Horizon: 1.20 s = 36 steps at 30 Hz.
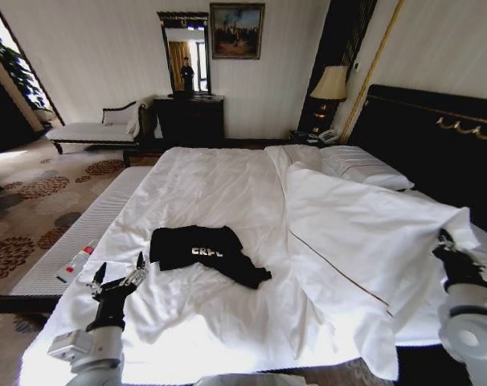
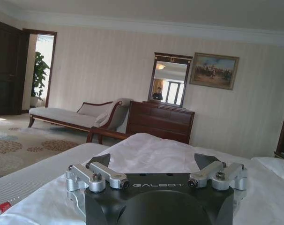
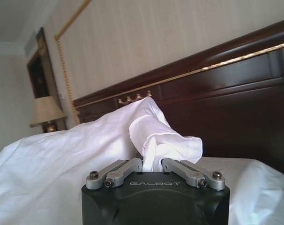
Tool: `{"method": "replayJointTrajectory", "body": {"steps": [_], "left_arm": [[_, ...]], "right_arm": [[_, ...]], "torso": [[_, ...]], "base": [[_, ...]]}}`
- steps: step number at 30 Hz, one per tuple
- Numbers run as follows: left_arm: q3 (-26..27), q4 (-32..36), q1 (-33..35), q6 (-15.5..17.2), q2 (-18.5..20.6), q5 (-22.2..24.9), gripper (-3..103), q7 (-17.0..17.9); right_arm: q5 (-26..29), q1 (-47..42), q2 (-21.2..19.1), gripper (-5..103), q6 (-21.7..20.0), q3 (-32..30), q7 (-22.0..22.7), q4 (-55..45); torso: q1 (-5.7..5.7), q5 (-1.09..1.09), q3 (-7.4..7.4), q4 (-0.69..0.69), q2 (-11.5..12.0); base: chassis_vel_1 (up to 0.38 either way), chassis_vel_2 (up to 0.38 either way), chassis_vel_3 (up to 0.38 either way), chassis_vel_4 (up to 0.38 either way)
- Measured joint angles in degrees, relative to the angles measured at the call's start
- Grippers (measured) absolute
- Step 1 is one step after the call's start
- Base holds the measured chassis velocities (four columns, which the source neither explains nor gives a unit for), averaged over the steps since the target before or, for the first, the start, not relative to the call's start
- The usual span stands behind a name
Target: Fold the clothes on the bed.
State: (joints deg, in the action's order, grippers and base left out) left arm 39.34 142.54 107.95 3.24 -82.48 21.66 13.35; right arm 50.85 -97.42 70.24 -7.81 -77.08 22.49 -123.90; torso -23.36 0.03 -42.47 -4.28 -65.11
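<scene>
The clothes are one black T-shirt [image 1: 205,251] with white lettering, lying crumpled on the near left part of the bed [image 1: 207,185]. My left gripper [image 1: 119,273] is open just left of the shirt, low over the sheet, with nothing between its fingers; the left wrist view shows it [image 2: 156,161] with the jaws spread wide. At the bed's right side my right gripper [image 1: 446,241] is shut on a raised corner of the white duvet [image 1: 348,233]. In the right wrist view the duvet fabric [image 3: 156,136] bunches up out of the closed gripper [image 3: 151,165].
A narrow white bench [image 1: 91,229] runs along the bed's left side, with a small red and white item [image 1: 75,264] on it. Pillows [image 1: 362,167] lie before the dark headboard [image 1: 436,137]. A chaise [image 1: 95,129], dresser [image 1: 189,119] and lamp [image 1: 330,84] stand beyond.
</scene>
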Motion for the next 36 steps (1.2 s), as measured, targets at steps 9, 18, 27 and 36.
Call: {"method": "replayJointTrajectory", "body": {"steps": [9, 18, 27, 36], "left_arm": [[1.9, -1.5, -0.9, -2.9, 4.3, 4.9, 100, -0.7], [1.9, -4.3, -2.7, -4.9, 6.7, 6.7, 100, -0.5], [2.2, -5.1, -3.5, -5.2, 7.0, 7.9, 100, 0.2], [1.7, -6.3, -4.3, -5.1, 6.8, 7.7, 100, 0.4]], "right_arm": [[0.1, -5.3, 4.9, 1, 3.2, -5.3, 8.9, 5.5], [-5.4, -5.1, 5.6, 1, 11.1, -5.5, 12.5, 20.6], [-4.8, -3.6, 5.9, 1, 12.2, -3.1, 14.8, 29.3], [-5.8, -3.5, 6.2, 18, 9.9, -3.0, 20.9, 30.4]], "torso": [[0.01, -0.03, 0.00, 0.03, 0.0], [-0.02, -0.01, -0.01, 0.11, 0.0], [-0.02, -0.02, -0.01, 0.09, 0.0], [0.01, -0.07, 0.00, -0.23, 0.0]], "base": [[0.000, 0.000, 0.000, 0.000], [0.000, 0.000, 0.000, 0.000], [0.000, 0.000, 0.000, 0.000], [-0.008, -0.018, -0.015, -0.010]]}}
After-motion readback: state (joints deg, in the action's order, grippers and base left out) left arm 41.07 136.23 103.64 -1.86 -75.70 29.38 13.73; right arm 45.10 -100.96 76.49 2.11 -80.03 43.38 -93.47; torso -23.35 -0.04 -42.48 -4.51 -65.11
